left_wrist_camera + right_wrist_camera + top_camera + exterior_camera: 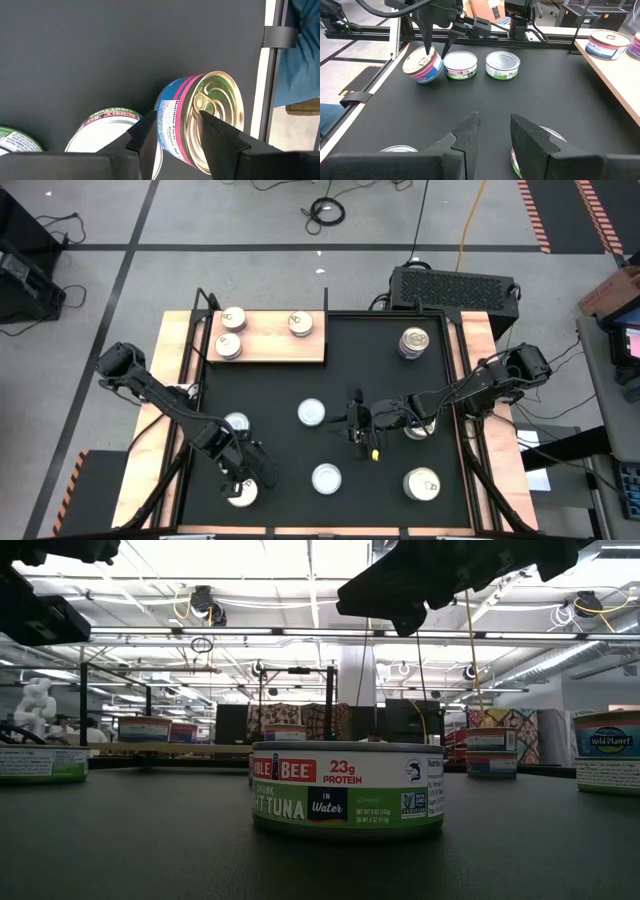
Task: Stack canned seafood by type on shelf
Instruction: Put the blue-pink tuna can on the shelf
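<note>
Tins sit scattered over the black mat (380, 360), and three more rest on the wooden shelf (270, 348). Left tool (172, 135) stands open astride a tilted pink-and-blue tin (200, 120) near the mat's front left corner. Right tool (492, 132) hovers mid-mat, fingers apart, holding nothing.

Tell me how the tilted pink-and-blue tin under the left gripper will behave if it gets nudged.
The pink-and-blue tin leans on its edge between the left gripper's open fingers, so it will probably drop flat or roll. Its smooth round wall looks slippery. A green-label tin sits right beside it and might get bumped.
</note>
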`<control>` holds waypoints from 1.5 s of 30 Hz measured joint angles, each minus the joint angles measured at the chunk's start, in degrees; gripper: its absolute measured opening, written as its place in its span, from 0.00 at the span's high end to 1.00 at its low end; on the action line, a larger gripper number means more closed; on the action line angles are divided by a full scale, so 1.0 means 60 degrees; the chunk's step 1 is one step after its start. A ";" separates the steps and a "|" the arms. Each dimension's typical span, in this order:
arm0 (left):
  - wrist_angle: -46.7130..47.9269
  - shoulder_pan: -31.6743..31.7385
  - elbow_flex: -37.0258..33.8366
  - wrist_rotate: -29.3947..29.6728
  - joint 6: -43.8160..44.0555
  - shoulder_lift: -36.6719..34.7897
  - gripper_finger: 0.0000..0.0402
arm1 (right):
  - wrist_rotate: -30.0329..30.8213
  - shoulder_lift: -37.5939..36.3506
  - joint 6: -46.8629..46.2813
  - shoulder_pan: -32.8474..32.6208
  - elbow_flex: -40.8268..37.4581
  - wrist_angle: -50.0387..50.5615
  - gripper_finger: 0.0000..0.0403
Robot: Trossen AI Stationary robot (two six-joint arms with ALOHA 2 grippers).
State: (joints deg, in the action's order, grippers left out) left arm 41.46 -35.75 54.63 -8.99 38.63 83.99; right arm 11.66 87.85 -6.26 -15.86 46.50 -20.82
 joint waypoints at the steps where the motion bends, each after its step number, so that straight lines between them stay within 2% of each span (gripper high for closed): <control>1: -0.0008 0.0000 -0.0005 0.0004 -0.0001 0.0000 0.65 | 0.0000 0.0000 0.0000 0.0000 0.0000 0.0000 0.74; 12: -0.0330 -0.0047 -0.0426 -0.0080 -0.0099 0.0007 0.65 | 0.0000 0.0000 0.0004 0.0000 0.0000 0.0000 0.74; 20: -0.0386 -0.0047 -0.0426 -0.0098 -0.0248 0.0007 0.72 | 0.0000 0.0000 0.0004 0.0000 0.0000 -0.0004 0.74; 25: -0.1761 -0.0145 -0.0426 -0.0144 -0.0427 0.0007 0.72 | 0.0000 0.0000 0.0006 0.0000 0.0000 -0.0006 0.74; 29: -0.3046 -0.0640 -0.0426 -0.0172 -0.1102 0.0007 0.72 | 0.0000 0.0000 0.0006 0.0002 0.0000 -0.0004 0.74; 31: -0.3381 -0.0967 -0.0426 0.0061 -0.1289 0.0007 0.72 | 0.0000 0.0000 0.0004 0.0000 0.0000 0.0000 0.74; 36: -0.3640 -0.1916 -0.0402 0.1444 -0.1348 0.0007 0.72 | 0.0000 0.0000 0.0006 0.0000 0.0000 0.0004 0.74; 42: -0.3376 -0.2624 0.0859 0.2316 -0.1824 0.0749 0.72 | 0.0000 0.0000 -0.0012 0.0000 0.0000 0.0011 0.74; 45: -0.2067 -0.2729 0.2195 0.2324 -0.2058 0.1546 0.72 | 0.0000 0.0000 -0.0025 0.0000 0.0000 0.0015 0.74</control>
State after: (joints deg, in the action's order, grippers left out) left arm 29.06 -52.12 67.80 4.95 26.28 93.26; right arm 11.66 87.85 -6.42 -15.86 46.50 -20.73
